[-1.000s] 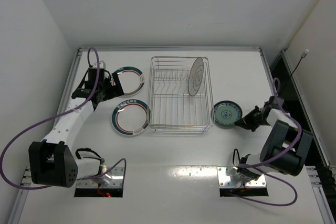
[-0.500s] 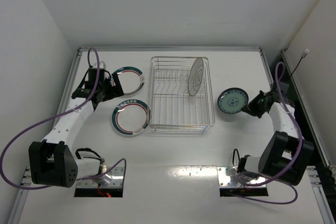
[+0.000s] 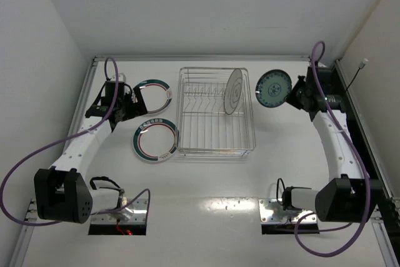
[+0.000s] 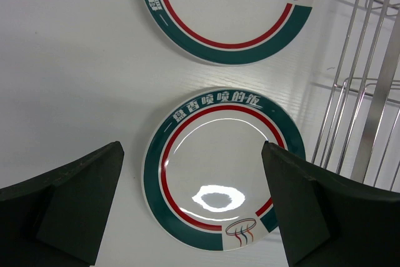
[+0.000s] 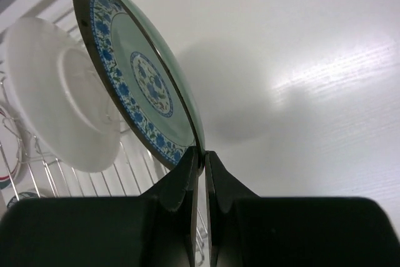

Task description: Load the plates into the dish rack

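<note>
Beside dish rack [image 3: 216,150], right jaws pinch teal plate [image 3: 274,89] (rim partly hidden); left jaws wide, empty.

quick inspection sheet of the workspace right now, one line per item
surface: white table, glare near the front
job's things: dish rack holds whitish-grey plate upright; teal-blue plate lifted right of the rack; two green-rimmed plates flat left of it
clutter: nothing seen
tools: left tool open above one of the green-rimmed plates; right tool shut on teal-blue plate's rim
cables: purple cables loop on left and right sides
surroundings: white walls on three sides
</note>
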`<action>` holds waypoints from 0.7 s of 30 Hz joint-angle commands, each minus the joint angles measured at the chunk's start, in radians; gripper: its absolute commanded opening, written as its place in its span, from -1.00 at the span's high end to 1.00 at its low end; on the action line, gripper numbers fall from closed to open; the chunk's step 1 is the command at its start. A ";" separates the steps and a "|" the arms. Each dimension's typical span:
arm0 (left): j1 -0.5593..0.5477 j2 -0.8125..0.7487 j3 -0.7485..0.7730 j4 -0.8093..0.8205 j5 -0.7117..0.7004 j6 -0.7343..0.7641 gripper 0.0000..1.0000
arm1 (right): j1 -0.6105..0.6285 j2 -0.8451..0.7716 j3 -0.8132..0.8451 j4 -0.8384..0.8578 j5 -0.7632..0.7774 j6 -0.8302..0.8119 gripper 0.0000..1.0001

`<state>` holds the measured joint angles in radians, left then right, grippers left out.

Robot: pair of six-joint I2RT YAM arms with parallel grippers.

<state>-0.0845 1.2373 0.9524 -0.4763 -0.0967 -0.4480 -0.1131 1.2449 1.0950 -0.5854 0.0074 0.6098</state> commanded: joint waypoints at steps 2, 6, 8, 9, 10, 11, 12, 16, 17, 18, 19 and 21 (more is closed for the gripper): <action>-0.006 -0.004 0.036 0.024 0.006 0.014 -0.83 | 0.113 0.037 0.124 0.015 0.170 0.025 1.00; -0.006 -0.004 0.036 0.024 0.006 0.014 -0.83 | 0.193 0.129 0.184 -0.010 0.242 0.025 1.00; -0.006 -0.004 0.036 0.024 0.006 0.014 -0.83 | 0.223 0.180 0.206 -0.010 0.262 0.025 1.00; -0.006 -0.004 0.036 0.024 0.006 0.014 -0.83 | 0.252 0.195 0.206 -0.010 0.285 0.025 1.00; -0.006 -0.004 0.036 0.024 0.006 0.014 -0.83 | 0.266 0.209 0.219 -0.010 0.302 0.025 1.00; -0.006 -0.004 0.036 0.024 0.006 0.014 -0.83 | 0.279 0.234 0.233 -0.019 0.318 0.025 1.00; -0.006 -0.004 0.036 0.024 0.006 0.014 -0.83 | 0.302 0.246 0.233 -0.033 0.348 0.036 1.00; -0.006 -0.004 0.036 0.024 0.006 0.014 -0.83 | 0.334 0.280 0.256 -0.033 0.381 0.036 1.00; -0.006 -0.004 0.036 0.024 0.006 0.014 -0.83 | 0.348 0.280 0.269 -0.033 0.391 0.036 1.00; -0.006 -0.004 0.036 0.024 0.006 0.014 -0.83 | 0.361 0.295 0.269 -0.043 0.391 0.036 1.00; -0.006 -0.004 0.036 0.024 0.006 0.014 -0.83 | 0.362 0.310 0.281 -0.044 0.408 0.027 1.00; -0.006 -0.004 0.036 0.024 0.006 0.014 -0.83 | 0.388 0.330 0.311 -0.073 0.434 0.027 1.00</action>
<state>-0.0845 1.2373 0.9524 -0.4763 -0.0940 -0.4480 0.2493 1.5547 1.3338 -0.6537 0.3660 0.6319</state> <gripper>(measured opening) 0.913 0.029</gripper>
